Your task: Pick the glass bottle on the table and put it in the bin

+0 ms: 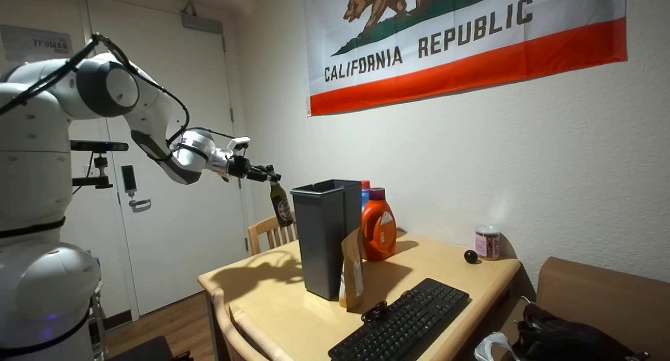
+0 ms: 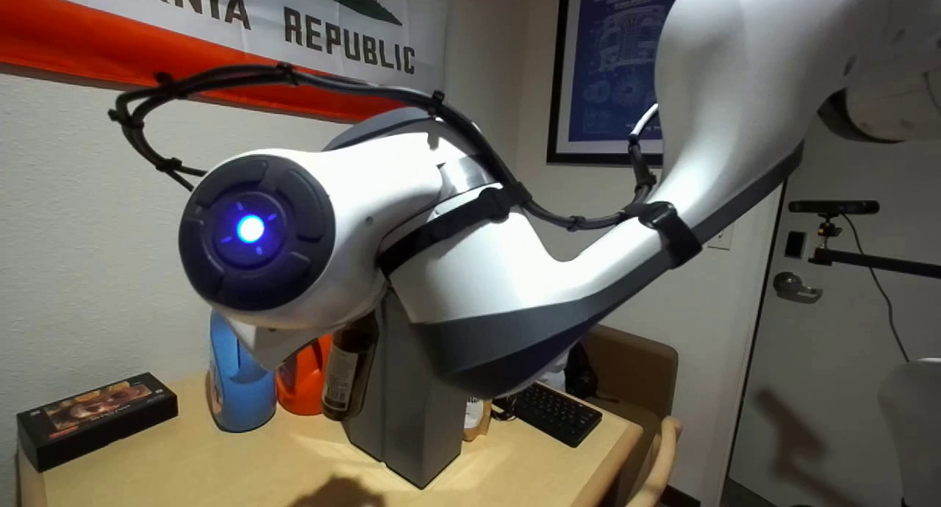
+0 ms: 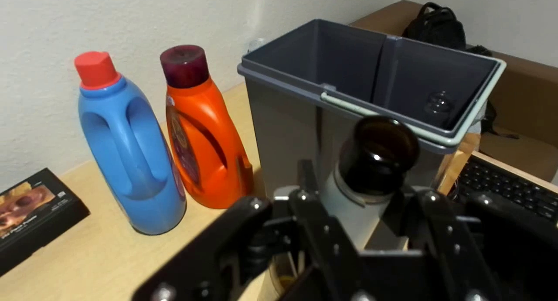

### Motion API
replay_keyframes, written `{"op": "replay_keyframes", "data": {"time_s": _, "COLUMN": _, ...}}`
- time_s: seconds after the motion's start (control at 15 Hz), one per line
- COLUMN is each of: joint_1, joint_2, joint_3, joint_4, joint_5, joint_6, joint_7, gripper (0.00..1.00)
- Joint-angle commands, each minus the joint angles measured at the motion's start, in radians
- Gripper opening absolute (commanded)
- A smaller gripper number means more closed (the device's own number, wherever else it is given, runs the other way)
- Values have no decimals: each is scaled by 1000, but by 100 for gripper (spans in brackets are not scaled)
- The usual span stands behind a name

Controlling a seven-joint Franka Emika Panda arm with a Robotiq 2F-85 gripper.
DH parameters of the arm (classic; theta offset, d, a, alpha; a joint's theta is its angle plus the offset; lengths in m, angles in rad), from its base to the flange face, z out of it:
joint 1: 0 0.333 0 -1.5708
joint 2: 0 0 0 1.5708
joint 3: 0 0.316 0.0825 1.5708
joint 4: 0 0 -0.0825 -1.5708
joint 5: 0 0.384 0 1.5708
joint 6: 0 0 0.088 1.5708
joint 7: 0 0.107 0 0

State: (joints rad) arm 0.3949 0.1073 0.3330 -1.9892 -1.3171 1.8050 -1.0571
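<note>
Fingers (image 3: 322, 229) clamp 1 glass bottle (image 1: 281, 205) by its neck, tilted, beside the bin (image 1: 319, 235).

Both exterior views are looking over the table (image 1: 439, 261) from opposite ends, the arm (image 2: 514, 272) looming close in an exterior view. The wrist view is peering down from behind the tool (image 3: 362, 196). All three are sharing the bin (image 3: 285, 122).

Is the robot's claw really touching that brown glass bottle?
Touching. In an exterior view, the claw grips the brown glass bottle by its neck, and the bottle hangs in mid-air.
</note>
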Motion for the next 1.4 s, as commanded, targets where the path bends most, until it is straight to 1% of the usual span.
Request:
{"op": "replay_keyframes", "data": {"time_s": 0.0, "joint_1": -17, "joint_2": -109, "joint_3": 8, "joint_4": -61, "joint_5": 2, "joint_6": -19, "joint_7": 17, "gripper": 10}}
{"op": "replay_keyframes", "data": {"time_s": 0.6, "joint_1": -29, "joint_2": -262, "joint_3": 3, "joint_4": -96, "joint_5": 1, "joint_6": -37, "joint_7": -25, "gripper": 10}}
{"op": "replay_keyframes", "data": {"time_s": 0.93, "joint_1": -35, "joint_2": -313, "joint_3": -4, "joint_4": -95, "joint_5": -11, "joint_6": -48, "joint_7": -32, "gripper": 10}}
{"op": "replay_keyframes", "data": {"time_s": 1.33, "joint_1": -40, "joint_2": -357, "joint_3": -21, "joint_4": -84, "joint_5": 20, "joint_6": -32, "joint_7": -54, "gripper": 10}}
